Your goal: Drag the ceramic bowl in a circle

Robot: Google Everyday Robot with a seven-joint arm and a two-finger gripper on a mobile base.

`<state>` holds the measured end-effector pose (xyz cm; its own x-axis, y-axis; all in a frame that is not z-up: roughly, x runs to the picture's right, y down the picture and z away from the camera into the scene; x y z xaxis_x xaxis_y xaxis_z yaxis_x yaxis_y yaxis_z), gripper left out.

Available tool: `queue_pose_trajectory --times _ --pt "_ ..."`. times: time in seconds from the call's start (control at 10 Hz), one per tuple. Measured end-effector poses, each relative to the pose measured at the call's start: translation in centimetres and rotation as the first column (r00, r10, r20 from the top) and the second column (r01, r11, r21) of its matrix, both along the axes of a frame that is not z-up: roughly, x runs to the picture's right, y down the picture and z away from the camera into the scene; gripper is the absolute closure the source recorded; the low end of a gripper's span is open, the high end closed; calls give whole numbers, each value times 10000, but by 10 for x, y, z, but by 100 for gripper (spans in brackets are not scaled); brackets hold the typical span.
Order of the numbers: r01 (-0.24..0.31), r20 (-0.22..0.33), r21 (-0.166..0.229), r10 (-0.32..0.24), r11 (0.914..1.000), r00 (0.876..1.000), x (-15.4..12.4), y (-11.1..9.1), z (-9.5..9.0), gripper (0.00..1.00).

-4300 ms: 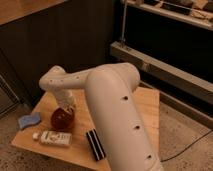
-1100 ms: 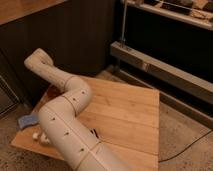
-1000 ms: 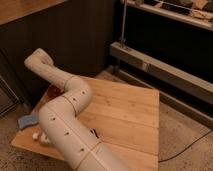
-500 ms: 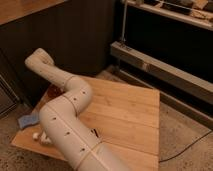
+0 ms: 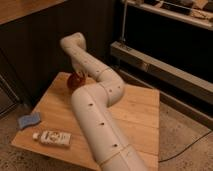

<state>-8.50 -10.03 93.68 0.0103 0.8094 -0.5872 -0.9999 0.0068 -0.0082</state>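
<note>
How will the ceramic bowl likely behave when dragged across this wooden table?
The ceramic bowl looks rigid and glossy, so it should slide rather than flex, and might slip from the tool right above it. Low and round, it probably won't tip. It hangs above the far part of the table; ceramic could chip if it fell.

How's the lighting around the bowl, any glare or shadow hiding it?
Camera view: dim warm light, no glare; the ceramic bowl hangs above the far part of the wooden table against a dark wall, partly behind the arm, the gripper just above it.
</note>
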Motion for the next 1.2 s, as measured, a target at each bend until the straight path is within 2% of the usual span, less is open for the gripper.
queue_pose_trajectory --times 0.1,0.2,0.4,0.7,0.8,1.0,1.1,1.2 --pt "59 -175 -266 -64 9996 9998 24 10 -4 100" --pt "354 -454 -570 -380 9977 9982 47 23 -8 100" --pt "919 -813 -1191 -1019 9886 9915 79 51 -18 100" --pt "1618 -1017 -2015 -1849 9660 9775 107 92 -34 100" --pt "2034 -858 -2314 -2282 9514 9698 109 104 -43 100" --pt "2842 -226 -2605 -3001 9227 9536 98 120 -58 100" --pt "3154 90 -2624 -3245 9120 9458 88 126 -65 100" --pt "3584 688 -2556 -3529 8979 9331 69 137 -77 100"
